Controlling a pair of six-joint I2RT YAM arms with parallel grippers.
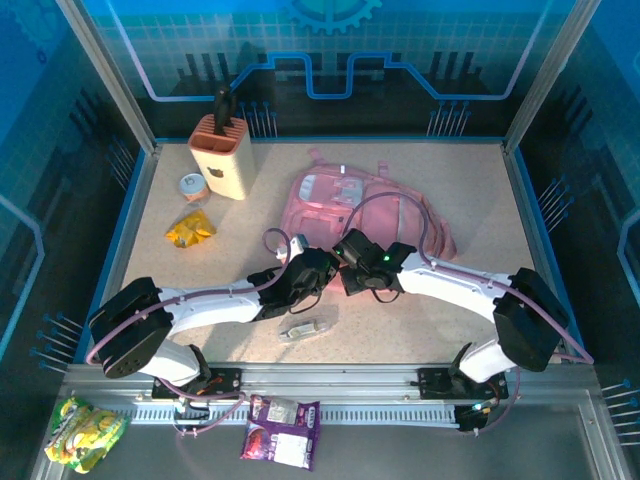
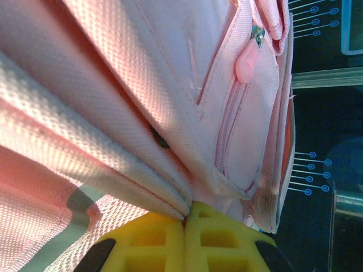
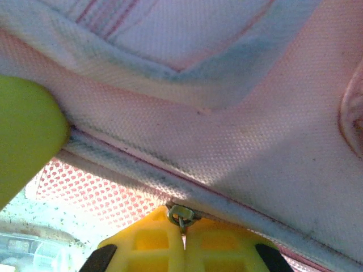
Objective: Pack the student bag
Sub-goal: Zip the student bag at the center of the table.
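Pink bag (image 2: 113,85), seemingly between closed pincers (image 2: 184,220) (image 3: 182,222)

Matt, coarse-woven cloth student bag (image 2: 113,85)

Beige speckled tabletop (image 1: 470,200), blue-trimmed at the edges. Silver aluminium frame posts (image 1: 105,75) rise at the far corners. Back wall is a blue grid-printed panel (image 1: 200,40) with circuit lines and a gear motif (image 1: 335,12). Slotted aluminium rail (image 1: 340,380) along the near edge. Bright overhead light.
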